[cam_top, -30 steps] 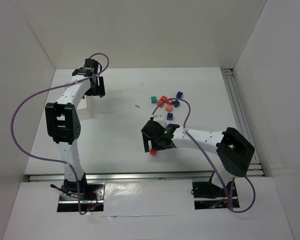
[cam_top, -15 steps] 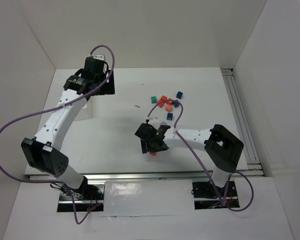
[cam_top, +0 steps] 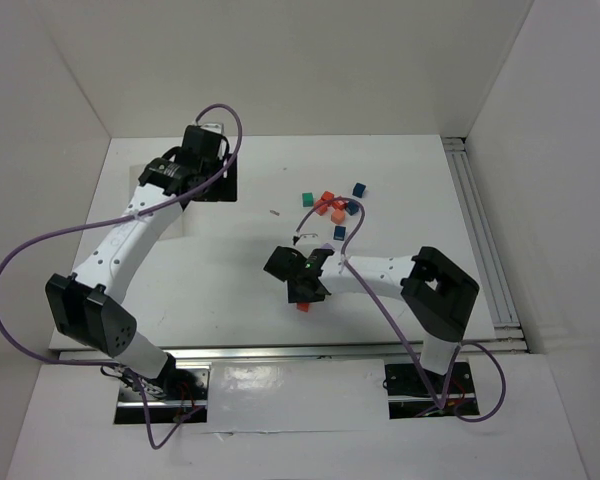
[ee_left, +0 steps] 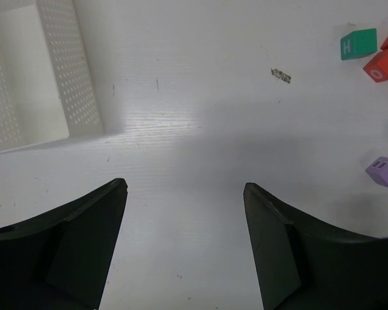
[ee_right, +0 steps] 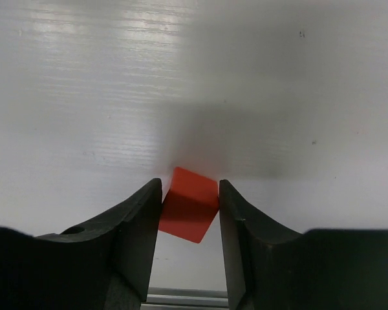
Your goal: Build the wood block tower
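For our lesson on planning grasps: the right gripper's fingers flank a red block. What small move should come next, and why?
Probably lift straight up a little. The right gripper looks closed on both sides of the red block, which sits apart from the other blocks.

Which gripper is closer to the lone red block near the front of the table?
Right. The right gripper has the red block between its fingers, touching both. The left gripper is open, far across the table, near the white tray.
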Controlling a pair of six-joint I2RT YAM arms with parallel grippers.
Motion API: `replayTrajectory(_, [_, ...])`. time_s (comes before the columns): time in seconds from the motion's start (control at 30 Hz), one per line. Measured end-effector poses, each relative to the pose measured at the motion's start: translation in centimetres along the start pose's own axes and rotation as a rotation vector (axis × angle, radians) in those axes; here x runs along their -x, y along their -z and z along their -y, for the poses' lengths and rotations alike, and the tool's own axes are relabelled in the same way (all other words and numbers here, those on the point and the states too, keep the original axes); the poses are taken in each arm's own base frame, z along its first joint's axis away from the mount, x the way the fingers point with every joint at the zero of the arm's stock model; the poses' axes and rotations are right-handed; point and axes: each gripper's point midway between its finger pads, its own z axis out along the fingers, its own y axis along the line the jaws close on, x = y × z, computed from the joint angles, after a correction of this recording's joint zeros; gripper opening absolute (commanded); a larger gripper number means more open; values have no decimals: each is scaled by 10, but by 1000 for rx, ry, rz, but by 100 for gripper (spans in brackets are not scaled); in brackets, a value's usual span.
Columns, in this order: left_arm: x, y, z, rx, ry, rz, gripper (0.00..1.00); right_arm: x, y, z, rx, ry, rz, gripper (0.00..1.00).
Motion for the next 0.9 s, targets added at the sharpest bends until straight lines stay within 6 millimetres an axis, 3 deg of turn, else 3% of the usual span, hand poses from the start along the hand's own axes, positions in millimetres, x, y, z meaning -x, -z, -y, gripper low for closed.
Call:
replayTrajectory(0.23, [-16,-3,10,-32,-26,-36,84,-1,1,0,-10,-21,-13,46])
replayTrajectory(0.27, [-21,-4,12,-36,-34,-48,84,-1,1,0,-13,-22,-15,54])
replayTrajectory(0.3, [-24,-4,14,-40,-39,-55,84,-2,1,0,-16,-26,-19,72])
replayTrajectory(0.33, [-27,-4,17,-47,-45,-62,84,-2,1,-1,-19,-33,-22,75])
replayTrajectory(0.4, [-29,-3,23,-64,-55,-67,84,-3,1,1,-31,-30,-30,75])
replayTrajectory(0.57, [-34,4,37,-103,-88,-74,84,-10,3,6,-58,-42,-55,60])
replayTrajectory(0.77, [-35,8,44,-125,-103,-76,84,-19,7,2,-54,-68,-83,57])
replayTrajectory(0.9, [-36,9,46,-128,-108,-77,84,-18,9,-2,-53,-79,-85,46])
